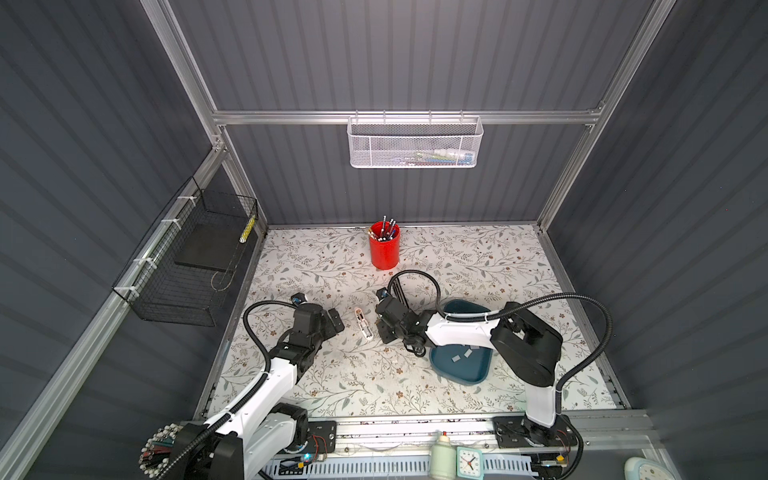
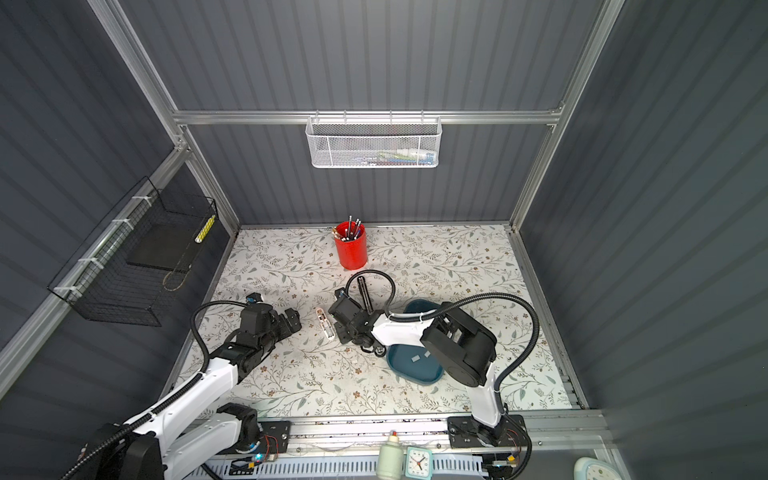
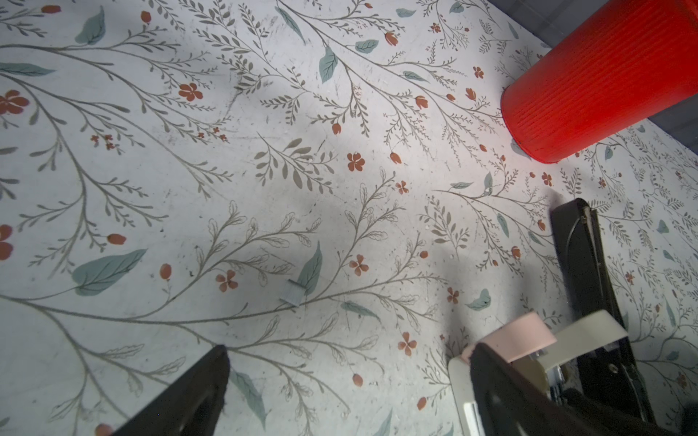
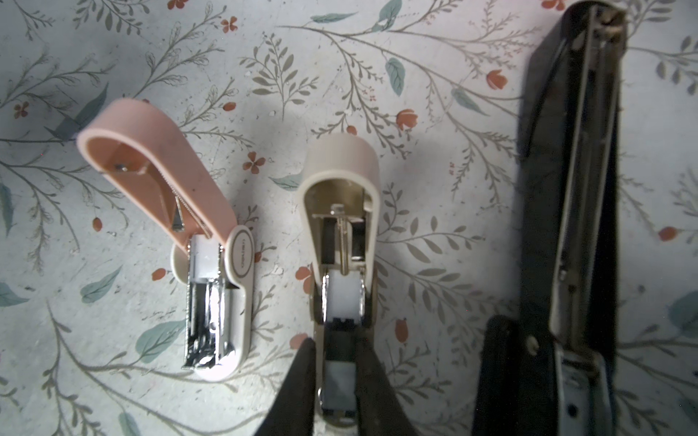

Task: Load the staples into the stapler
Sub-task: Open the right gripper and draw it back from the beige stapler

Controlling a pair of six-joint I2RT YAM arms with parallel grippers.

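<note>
Since the right gripper (image 4: 337, 341) stands low over the cream stapler (image 4: 374, 234) near the middle of both top views, its black fingers (image 4: 304, 377) narrowly parted either side of a staple strip (image 4: 338, 379) lying in the open magazine, I judge the step to be seating that strip; whether the pads pinch it or stand free of it I cannot tell. Doing it well means releasing only once the strip sits flat and square in the channel, then lifting straight up so nothing drags it askew. The strip is small, pale grey and rectangular. Beyond it the raised lid (image 4: 340, 154) stands clear. Farther off, the left gripper (image 1: 336, 322), left of centre, hangs empty with fingers spread wide, and spare staples (image 1: 456, 358) lie in the blue tray (image 1: 482, 368) at lower right.
</note>
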